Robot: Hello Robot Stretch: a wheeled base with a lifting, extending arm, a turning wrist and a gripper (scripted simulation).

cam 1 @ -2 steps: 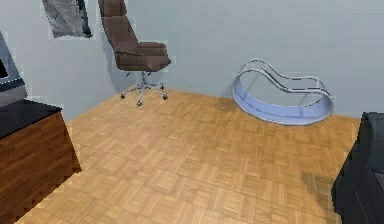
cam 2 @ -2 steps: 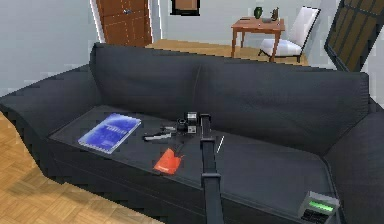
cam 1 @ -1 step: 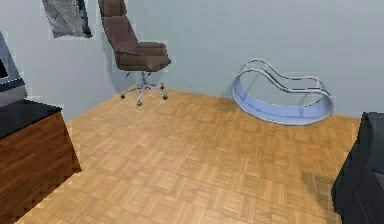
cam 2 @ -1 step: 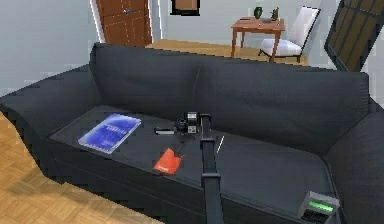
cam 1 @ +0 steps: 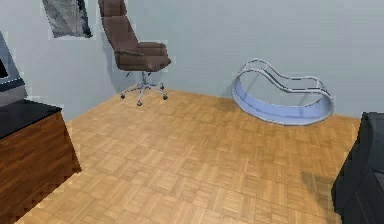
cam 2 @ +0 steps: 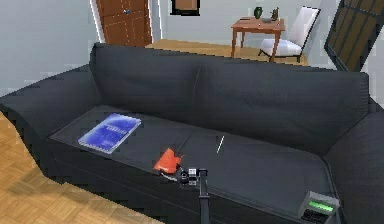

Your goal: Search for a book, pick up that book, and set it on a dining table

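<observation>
Arm side view: the book [cam 2: 110, 132], blue and flat, lies on the left seat cushion of a dark sofa [cam 2: 250, 95], up and to the left of the fingers [cam 2: 178, 172] and apart from them. Its long axis runs on a slant, from the cushion's near left toward the far right, with one short edge turned to the sofa's back.

A small red-orange thing [cam 2: 167, 160] lies on the seat right at the fingers' left, so whether they hold anything cannot be told. The arm [cam 2: 205, 203] is a dark bar that rises straight from the bottom edge, its far end over the front of the seat and the fingers pointing left.

Up and right of the fingers lies a thin white stick [cam 2: 220, 144]. Far to their right, a grey box with a green face [cam 2: 320, 207] sits by the armrest. Beyond the sofa's back stand a brown door [cam 2: 125, 20], a wooden surface [cam 2: 258, 30] and a white chair [cam 2: 296, 35].

In the forward view, a brown office chair [cam 1: 135, 55] and a curved blue-and-white rocker [cam 1: 285, 95] stand on parquet floor [cam 1: 200, 160].
</observation>
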